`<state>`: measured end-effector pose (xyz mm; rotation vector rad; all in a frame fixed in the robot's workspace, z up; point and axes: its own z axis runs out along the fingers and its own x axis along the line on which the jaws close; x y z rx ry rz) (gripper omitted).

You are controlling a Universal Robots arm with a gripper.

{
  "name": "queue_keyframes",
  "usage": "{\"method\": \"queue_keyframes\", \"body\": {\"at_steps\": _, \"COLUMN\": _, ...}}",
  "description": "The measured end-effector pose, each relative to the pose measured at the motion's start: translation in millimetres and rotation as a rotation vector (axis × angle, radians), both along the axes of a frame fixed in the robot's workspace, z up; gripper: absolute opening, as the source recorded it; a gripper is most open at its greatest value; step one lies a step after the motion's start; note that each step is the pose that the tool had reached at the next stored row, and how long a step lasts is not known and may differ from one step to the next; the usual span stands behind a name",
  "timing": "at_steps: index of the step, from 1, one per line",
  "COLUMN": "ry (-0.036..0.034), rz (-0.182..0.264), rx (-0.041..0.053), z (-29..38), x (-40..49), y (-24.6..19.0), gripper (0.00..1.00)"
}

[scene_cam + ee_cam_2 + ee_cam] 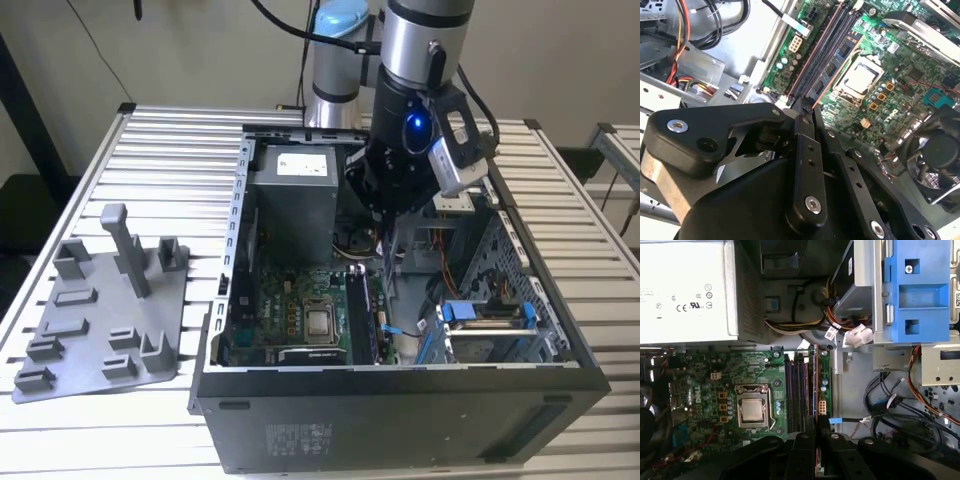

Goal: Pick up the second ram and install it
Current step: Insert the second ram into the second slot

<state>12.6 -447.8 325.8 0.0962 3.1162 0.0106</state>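
Ok, exterior view: pincer (385,245) is down inside the open PC case (400,400), and the grey fixture plate (100,320) sits well apart on the tabletop (180,140). Second wrist view: fingers nearly together just above the memory slots (825,55). First wrist view: pincer narrow, pinching the second ram (816,385) edge-on, in line with the slots.

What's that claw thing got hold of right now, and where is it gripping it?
The gripper appears to pinch the second ram, a thin stick seen edge-on over the memory slots, by the middle.
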Motion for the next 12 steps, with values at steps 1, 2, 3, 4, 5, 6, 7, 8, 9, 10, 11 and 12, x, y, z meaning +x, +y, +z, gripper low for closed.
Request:
{"method": "queue_keyframes", "body": {"at_steps": 1, "ry": 0.0000, "rz": 0.000, "rx": 0.0000, "z": -1.3, "x": 0.1, "y": 0.0, "gripper": 0.14}}
{"method": "queue_keyframes", "body": {"at_steps": 2, "ry": 0.0000, "rz": 0.000, "rx": 0.0000, "z": -2.5, "x": 0.1, "y": 0.0, "gripper": 0.14}}
{"method": "queue_keyframes", "body": {"at_steps": 3, "ry": 0.0000, "rz": 0.000, "rx": 0.0000, "z": -3.5, "x": 0.1, "y": 0.0, "gripper": 0.14}}
{"method": "queue_keyframes", "body": {"at_steps": 4, "ry": 0.0000, "rz": 0.000, "rx": 0.0000, "z": -4.4, "x": 0.1, "y": 0.0, "gripper": 0.14}}
{"method": "queue_keyframes", "body": {"at_steps": 5, "ry": -0.0010, "rz": 0.000, "rx": 0.0000, "z": -5.4, "x": 0.0, "y": 0.0, "gripper": 0.14}}
{"method": "queue_keyframes", "body": {"at_steps": 6, "ry": -0.0033, "rz": 0.000, "rx": 0.0000, "z": -6.7, "x": -0.2, "y": 0.0, "gripper": 0.14}}
{"method": "queue_keyframes", "body": {"at_steps": 7, "ry": -0.0054, "rz": 0.000, "rx": 0.0001, "z": -8.6, "x": -0.3, "y": 0.0, "gripper": 0.14}}
{"method": "queue_keyframes", "body": {"at_steps": 8, "ry": -0.0068, "rz": 0.000, "rx": 0.0000, "z": -10.4, "x": -0.3, "y": 0.0, "gripper": 0.14}}
{"method": "queue_keyframes", "body": {"at_steps": 9, "ry": -0.0088, "rz": 0.000, "rx": 0.0001, "z": -12.2, "x": -0.4, "y": 0.0, "gripper": 0.14}}
{"method": "queue_keyframes", "body": {"at_steps": 10, "ry": -0.0119, "rz": 0.002, "rx": 0.0001, "z": -13.6, "x": -0.4, "y": 0.0, "gripper": 0.14}}
{"method": "queue_keyframes", "body": {"at_steps": 11, "ry": -0.0147, "rz": 0.010, "rx": 0.0001, "z": -14.6, "x": -0.5, "y": 0.0, "gripper": 0.14}}
{"method": "queue_keyframes", "body": {"at_steps": 12, "ry": -0.0156, "rz": 0.017, "rx": 0.0004, "z": -16.0, "x": -0.8, "y": -0.1, "gripper": 0.14}}
